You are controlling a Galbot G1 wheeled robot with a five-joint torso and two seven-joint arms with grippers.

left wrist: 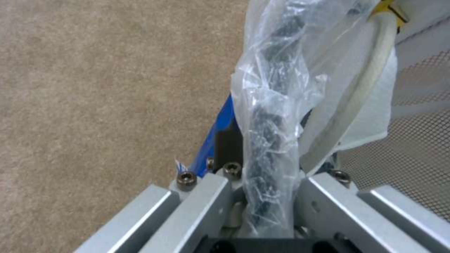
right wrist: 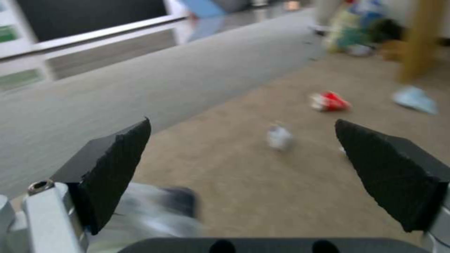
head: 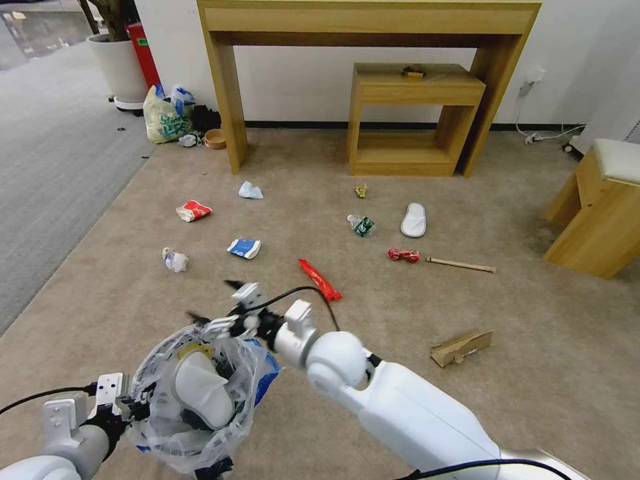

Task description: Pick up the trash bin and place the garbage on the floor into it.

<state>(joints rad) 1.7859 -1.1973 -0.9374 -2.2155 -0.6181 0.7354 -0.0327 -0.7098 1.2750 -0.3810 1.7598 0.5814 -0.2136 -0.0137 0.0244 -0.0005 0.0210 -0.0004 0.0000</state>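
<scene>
The trash bin point(head: 167, 437), black with a clear crinkly bag, hangs low at the front left with a white slipper point(head: 200, 390) inside it. My left gripper point(head: 128, 402) is shut on its near rim; the left wrist view shows the bag-wrapped rim point(left wrist: 269, 116) pinched in the left gripper point(left wrist: 262, 168). My right gripper point(head: 215, 301) hovers open and empty just over the bin's far rim, its fingers point(right wrist: 115, 168) spread wide. Garbage lies on the carpet: a red wrapper point(head: 320, 280), a blue carton point(head: 244, 248), a crumpled tissue point(head: 175, 260) point(right wrist: 280, 137), a red carton point(head: 193, 211) point(right wrist: 329, 102), a bottle point(head: 361, 225), a slipper point(head: 413, 220), a can point(head: 403, 255), a stick point(head: 461, 265) and cardboard point(head: 461, 348).
A tall wooden console point(head: 227, 100) and a small wooden shelf point(head: 413, 120) stand against the far wall. A wooden stool point(head: 600, 200) is at the right. A yellowish shopping bag point(head: 167, 115) and a white planter point(head: 120, 67) sit at the far left, beside the grey carpet point(head: 60, 167).
</scene>
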